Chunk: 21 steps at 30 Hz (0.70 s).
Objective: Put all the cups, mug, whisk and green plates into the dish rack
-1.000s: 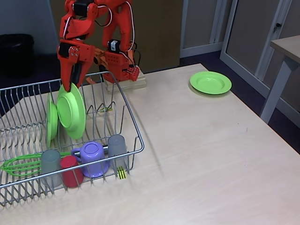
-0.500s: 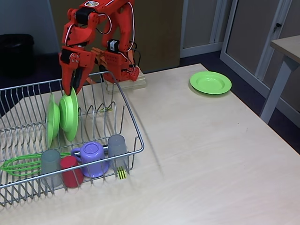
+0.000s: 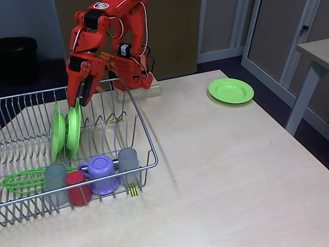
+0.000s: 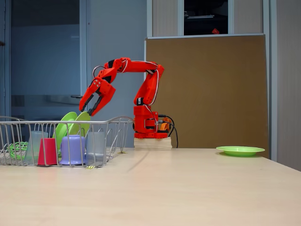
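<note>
At the front of the dish rack [image 3: 146, 154] I see the red cup [image 3: 78, 188], two grey cups [image 3: 128, 160], the mug [image 3: 101, 174] and the whisk [image 3: 23, 180]. Further back two green plates [image 3: 72, 128] stand on edge between the prongs. Just above them my gripper [image 3: 80, 95] hangs with jaws parted and empty. Far on the table [image 3: 216, 170] the last green plate [image 3: 231, 90] lies flat. I judge it light, stiff and a little slippery, so I would pinch its raised rim.

One fixed view looks down across the table [image 3: 216, 170]; the other sits level at its edge, both sharing it.
</note>
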### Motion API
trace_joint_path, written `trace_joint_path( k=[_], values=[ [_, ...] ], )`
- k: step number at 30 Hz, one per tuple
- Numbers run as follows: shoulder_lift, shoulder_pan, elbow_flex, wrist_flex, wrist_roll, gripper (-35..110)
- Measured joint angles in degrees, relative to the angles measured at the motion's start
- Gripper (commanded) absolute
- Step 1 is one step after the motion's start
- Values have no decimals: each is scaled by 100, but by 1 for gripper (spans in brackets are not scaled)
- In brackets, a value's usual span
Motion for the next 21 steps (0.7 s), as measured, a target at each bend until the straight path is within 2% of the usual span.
trace_joint_path(
  k=[5, 12, 17, 21],
  values=[
    [62, -114, -193, 281, 0, 13],
    [633, -896, -791, 1116, 229, 12],
    [1037, -2092, -835, 1573, 1072, 12],
    [1195, -3498, -712, 1758, 2180, 15]
  ],
)
